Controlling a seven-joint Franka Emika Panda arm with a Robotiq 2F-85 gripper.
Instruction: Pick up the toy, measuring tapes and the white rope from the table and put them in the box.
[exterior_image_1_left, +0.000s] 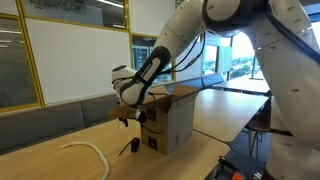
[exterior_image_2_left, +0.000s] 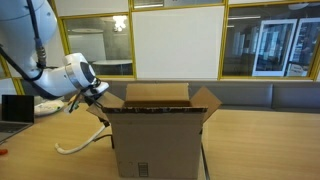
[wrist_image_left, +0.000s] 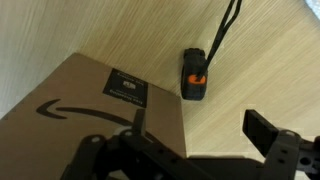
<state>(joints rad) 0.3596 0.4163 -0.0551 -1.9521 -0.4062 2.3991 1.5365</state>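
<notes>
The brown box (exterior_image_1_left: 172, 122) (exterior_image_2_left: 160, 140) stands on the table with its top flaps open. In the wrist view its side with the dark arrow logo (wrist_image_left: 75, 110) fills the lower left. One measuring tape (wrist_image_left: 194, 75), black and orange with a black strap (wrist_image_left: 228, 30), lies on the table just beside the box. It shows as a small dark shape (exterior_image_1_left: 128, 147) in an exterior view. The white rope (exterior_image_1_left: 103, 159) (exterior_image_2_left: 84, 146) curves on the table near the box. My gripper (wrist_image_left: 199, 125) (exterior_image_1_left: 128, 113) (exterior_image_2_left: 100, 92) hangs open and empty beside the box. The toy is out of view.
The wooden table (wrist_image_left: 250, 70) runs on past the box. A laptop (exterior_image_2_left: 15, 108) sits at one end of it. A bench and glass walls stand behind. The robot's white arm (exterior_image_1_left: 240, 30) reaches over the table.
</notes>
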